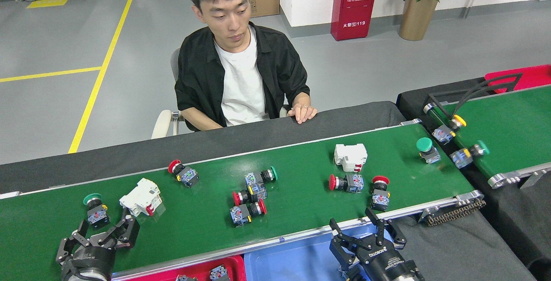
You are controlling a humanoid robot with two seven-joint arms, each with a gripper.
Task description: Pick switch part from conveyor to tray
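The conveyor (301,212) runs across the middle of the head view and carries several switch parts. Among them are a green-capped switch (94,210), a white breaker (141,197), a red-capped switch (183,172), a cluster of three (250,195), a second white breaker (351,157), a red switch (344,182), a red mushroom switch (379,192) and a green-capped one (426,148). My left gripper (105,229) hangs open over the belt, just in front of the green-capped switch and white breaker. My right gripper (353,223) is open at the belt's near rail, below the red mushroom switch. A red tray (228,264) and a blue tray (292,259) lie below the rail.
A person sits behind the belt with a hand (303,111) on the black table edge. A second green belt (516,126) with a black curved guide bar stands at the right, holding two switches. The chain end (452,212) of the conveyor is exposed.
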